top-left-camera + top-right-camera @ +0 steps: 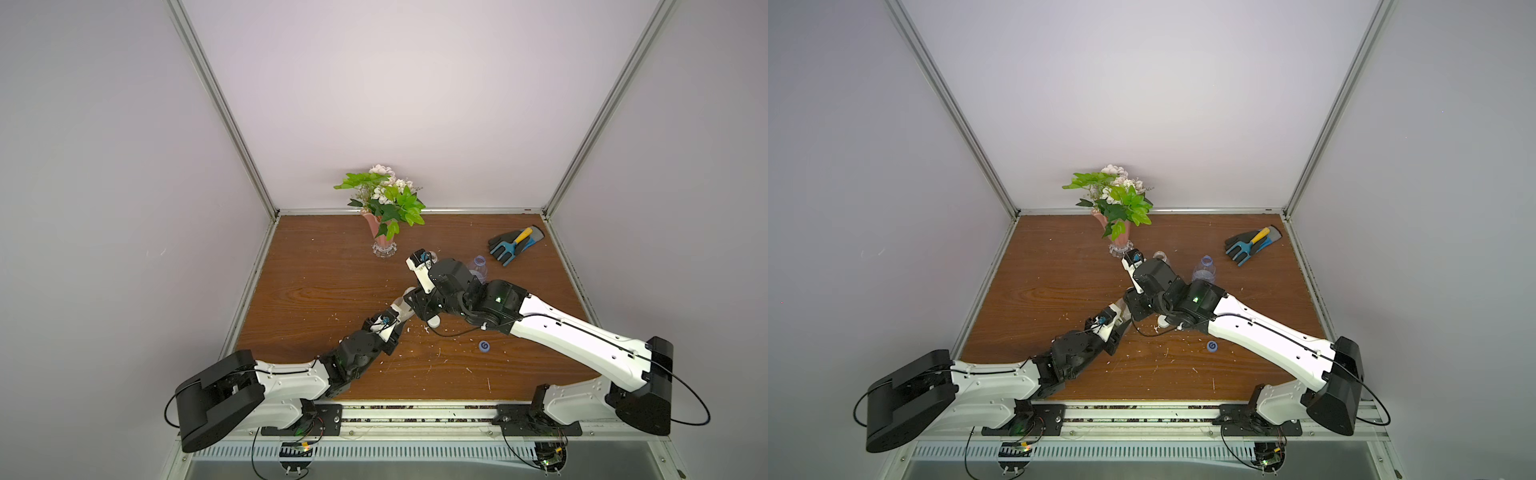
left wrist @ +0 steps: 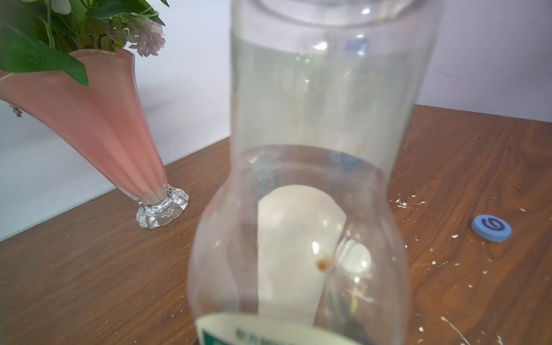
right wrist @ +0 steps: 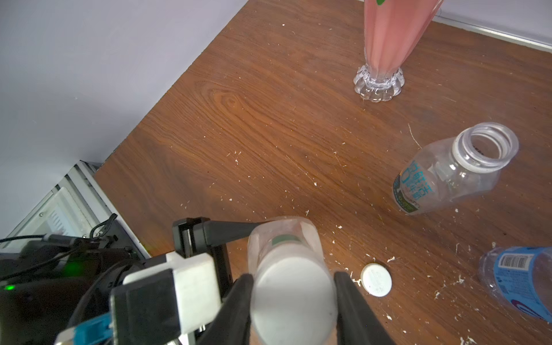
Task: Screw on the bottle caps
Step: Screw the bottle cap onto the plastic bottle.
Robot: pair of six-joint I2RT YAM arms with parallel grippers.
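Observation:
A clear squarish bottle with a green neck ring is held up off the table and fills the left wrist view. My left gripper is shut on its body; one black finger presses its side. A white cap sits on its neck, and my right gripper is shut on it from above. A second white cap lies on the table beside them. The blue swirl cap lies nearer the front. An open dark-labelled bottle and a blue-labelled bottle stand behind.
A pink vase of flowers stands at the back, left of centre. A dark glove with a yellow-handled tool lies at the back right. White crumbs are scattered over the wooden table. Walls close in three sides.

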